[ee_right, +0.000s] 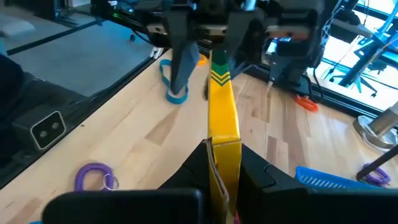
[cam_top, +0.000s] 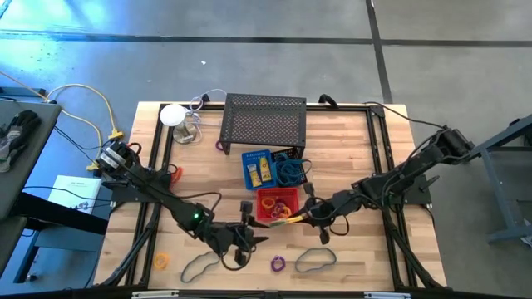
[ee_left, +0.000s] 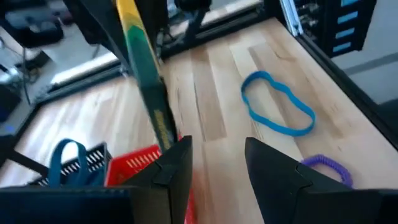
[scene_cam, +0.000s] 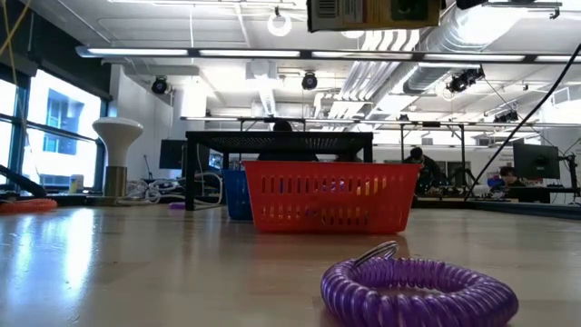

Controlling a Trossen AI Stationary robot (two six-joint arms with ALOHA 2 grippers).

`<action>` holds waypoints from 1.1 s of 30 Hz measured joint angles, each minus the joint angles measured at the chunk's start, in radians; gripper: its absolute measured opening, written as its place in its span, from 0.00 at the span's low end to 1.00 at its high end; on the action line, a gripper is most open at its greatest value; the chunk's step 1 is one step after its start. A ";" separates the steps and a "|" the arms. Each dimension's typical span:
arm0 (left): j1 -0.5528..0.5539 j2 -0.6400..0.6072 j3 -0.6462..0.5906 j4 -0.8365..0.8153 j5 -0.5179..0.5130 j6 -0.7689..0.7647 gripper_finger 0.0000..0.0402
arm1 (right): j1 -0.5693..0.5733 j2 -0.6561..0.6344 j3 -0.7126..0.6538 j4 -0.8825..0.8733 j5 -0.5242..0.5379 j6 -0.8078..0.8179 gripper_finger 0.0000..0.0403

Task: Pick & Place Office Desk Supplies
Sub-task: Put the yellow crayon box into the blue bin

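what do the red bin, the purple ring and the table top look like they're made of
Red bin: likely moulded plastic, going by its even slotted walls and slight sheen. Purple ring: a glossy coiled cord, probably plastic, with a small metal loop. Table top: pale wood planks with visible grain and seams, smooth finish.

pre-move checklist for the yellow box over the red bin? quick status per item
1. Right gripper shut on yellow box: ok.
2. Box above red bin: cannot tell; it sits at the bin's right edge in the high view.
3. Left gripper open, holding nothing: ok.
4. Left gripper apart from the box: cannot tell; it looks close.
5. Bin has room: ok, rings only.
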 joint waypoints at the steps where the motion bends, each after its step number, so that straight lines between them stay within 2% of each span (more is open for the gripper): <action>1: 0.000 0.000 0.000 0.014 -0.012 0.016 0.35 | -0.002 0.000 0.000 0.000 -0.001 0.000 0.06; 6: 0.020 -0.001 0.000 0.030 -0.050 0.028 0.35 | -0.019 0.000 -0.001 0.011 -0.003 0.023 0.06; 17: 0.052 -0.001 0.000 0.040 -0.051 -0.001 0.35 | -0.032 -0.001 -0.001 0.006 -0.001 0.031 0.06; 22: 0.046 -0.001 0.000 0.036 -0.024 -0.098 0.35 | -0.024 -0.001 -0.001 -0.004 -0.007 0.034 0.06; 33: 0.025 -0.001 0.000 0.002 -0.029 -0.082 0.35 | 0.007 -0.001 0.002 -0.061 0.019 0.037 0.06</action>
